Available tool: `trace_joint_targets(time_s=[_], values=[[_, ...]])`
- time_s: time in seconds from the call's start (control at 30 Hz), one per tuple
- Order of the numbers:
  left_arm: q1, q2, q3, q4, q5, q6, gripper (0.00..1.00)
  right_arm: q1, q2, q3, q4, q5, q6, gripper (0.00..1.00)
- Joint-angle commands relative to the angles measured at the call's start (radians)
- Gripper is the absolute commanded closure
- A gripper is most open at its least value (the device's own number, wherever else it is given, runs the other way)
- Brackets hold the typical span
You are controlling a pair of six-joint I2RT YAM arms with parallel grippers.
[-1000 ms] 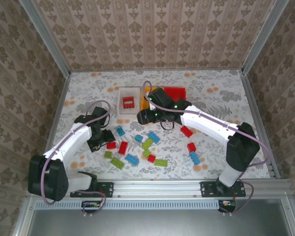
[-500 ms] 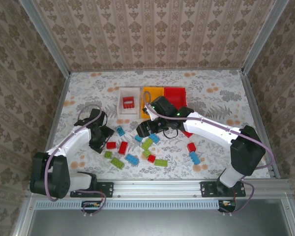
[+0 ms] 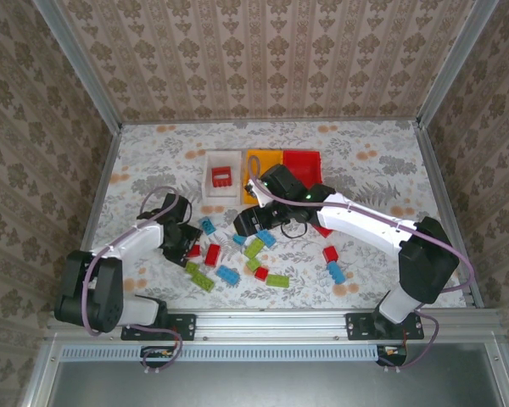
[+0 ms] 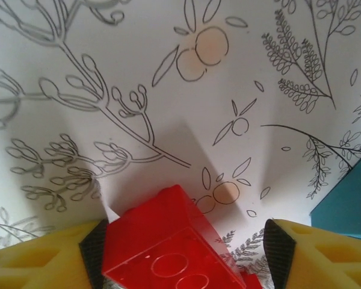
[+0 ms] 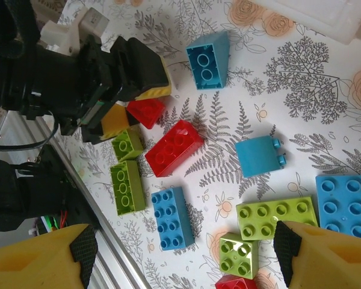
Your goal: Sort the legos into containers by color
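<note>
Here, red brick askew between left jaws, long axis diagonal.

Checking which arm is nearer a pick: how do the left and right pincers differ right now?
The left pincer is low at the table, fingers straddling a red brick; the right pincer hangs higher over the loose bricks, with none between its fingers. Both are open, with yellow fingers.

Red brick, lime brick, blue brick on white, leaf-printed table; far: white bin, yellow-orange bin, red bin.
</note>
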Motion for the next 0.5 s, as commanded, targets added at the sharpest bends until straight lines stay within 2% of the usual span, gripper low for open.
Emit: trace_joint_targets(time_s=[0.0, 0.37, 0.47], values=[[-0.004, 0.012, -0.010, 0.018, 0.009, -0.046, 0.37, 0.005, -0.040, -0.007, 0.020, -0.033, 0.015, 0.20], [-0.002, 0.024, -0.014, 0.027, -0.007, -0.047, 0.57, 0.005, -0.072, -0.035, 0.023, -0.019, 0.031, 0.22], [-0.009, -0.015, 0.025, -0.019, -0.049, -0.008, 0.64, 0.006, -0.107, -0.041, 0.026, 0.008, 0.029, 0.22]])
